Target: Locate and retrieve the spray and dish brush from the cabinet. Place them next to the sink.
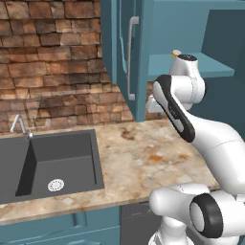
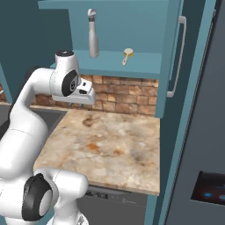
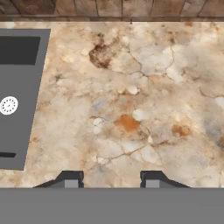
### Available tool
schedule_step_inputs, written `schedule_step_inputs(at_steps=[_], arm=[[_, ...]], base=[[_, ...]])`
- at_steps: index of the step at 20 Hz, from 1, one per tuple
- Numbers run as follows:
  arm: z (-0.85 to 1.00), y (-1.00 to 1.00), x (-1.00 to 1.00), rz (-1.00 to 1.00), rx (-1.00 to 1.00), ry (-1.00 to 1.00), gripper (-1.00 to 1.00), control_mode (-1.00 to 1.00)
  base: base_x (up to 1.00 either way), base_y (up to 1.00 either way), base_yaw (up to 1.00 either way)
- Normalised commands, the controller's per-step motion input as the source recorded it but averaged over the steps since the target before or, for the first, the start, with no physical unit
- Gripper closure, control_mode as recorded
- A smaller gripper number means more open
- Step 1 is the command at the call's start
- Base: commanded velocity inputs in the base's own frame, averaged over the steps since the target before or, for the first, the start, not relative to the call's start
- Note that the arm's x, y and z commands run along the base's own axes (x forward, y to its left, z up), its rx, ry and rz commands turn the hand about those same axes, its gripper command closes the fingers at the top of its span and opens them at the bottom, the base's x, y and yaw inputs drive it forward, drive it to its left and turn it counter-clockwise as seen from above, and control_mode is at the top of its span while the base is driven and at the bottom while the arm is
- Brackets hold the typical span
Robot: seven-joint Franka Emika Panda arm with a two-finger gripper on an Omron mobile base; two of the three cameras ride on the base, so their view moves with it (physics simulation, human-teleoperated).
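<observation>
The teal cabinet (image 2: 145, 26) stands open above the counter. On its shelf (image 2: 110, 67) the grey spray (image 2: 92, 37) stands upright at the left. The dish brush (image 2: 127, 56) lies to its right, and its yellowish head (image 1: 176, 53) peeks out behind the arm. My gripper (image 3: 110, 180) hangs below the shelf and points down at the bare marble counter (image 3: 131, 109). It is open, with nothing between its fingertips (image 3: 70, 180). The dark sink (image 1: 98, 158) with a silver drain (image 1: 56, 184) lies to the left, and its rim (image 3: 37, 87) is at the left of the hand view.
A chrome faucet (image 1: 19, 125) rises behind the sink. The cabinet's open door (image 1: 122, 48) with its grey bar handle (image 1: 130, 57) hangs beside the arm. A tall dark appliance (image 2: 204, 154) bounds the counter on the right. A brick wall (image 1: 52, 62) backs the counter.
</observation>
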Motion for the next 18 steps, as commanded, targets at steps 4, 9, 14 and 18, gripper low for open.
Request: schedule_step_inputs(at_steps=[4,9,14,18], arm=[[0.0,0.0,-0.06,0.0,0.0,0.0,-1.0,-1.0],[0.04,0.0,-0.11,-0.04,0.0,-0.1,-1.0,-1.0],[0.21,0.0,-0.27,-0.01,-0.06,-0.3,-1.0,-1.0],[0.3,0.0,-0.15,-0.03,-0.04,-0.23,-1.0,-1.0]], base=[[0.0,0.0,0.0],[0.0,0.0,0.0],[0.0,0.0,0.0],[0.0,0.0,0.0]])
